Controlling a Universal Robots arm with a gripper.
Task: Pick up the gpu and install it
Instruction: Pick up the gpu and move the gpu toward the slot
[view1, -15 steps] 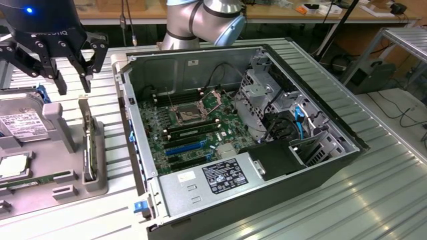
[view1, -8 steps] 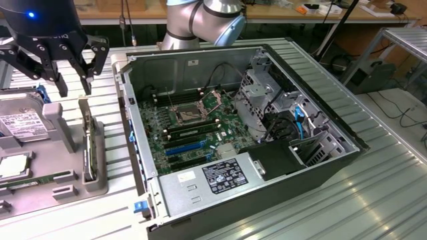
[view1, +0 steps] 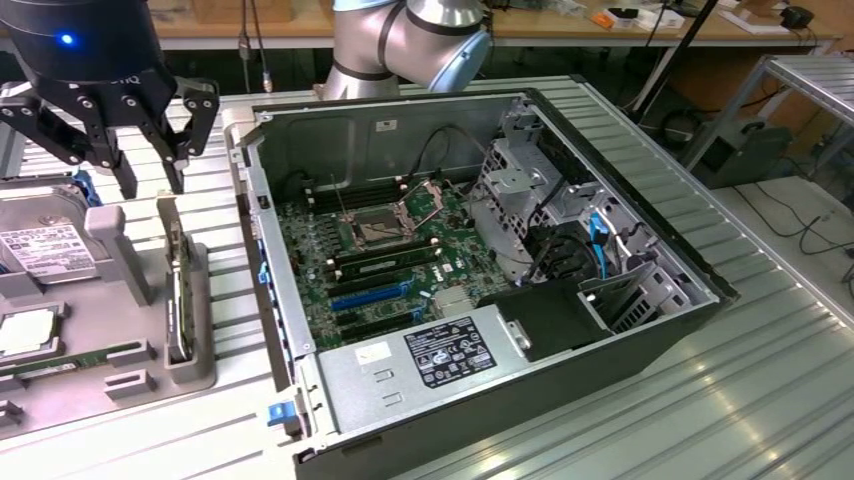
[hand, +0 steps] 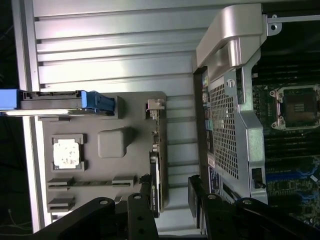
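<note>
The open computer case (view1: 681, 340) lies nearest on the ribbed tabletop (view1: 774, 400), its motherboard exposed. Beside it, toward the exterior view's left, the gpu (view1: 178, 300) stands on edge in a slot of the grey fixture tray (view1: 127, 255). Above the card's far end hovers the end effector (view1: 150, 182), fingers spread apart, holding nothing.

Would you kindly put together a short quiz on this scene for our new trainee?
1. True or false: the claw grips the gpu.
2. The gpu: A) lies flat; B) stands on edge in the grey tray; C) hangs from the claw.
3. Fill in: the claw's jaws are ____.
Key: 1 false; 2 B; 3 open.
</note>
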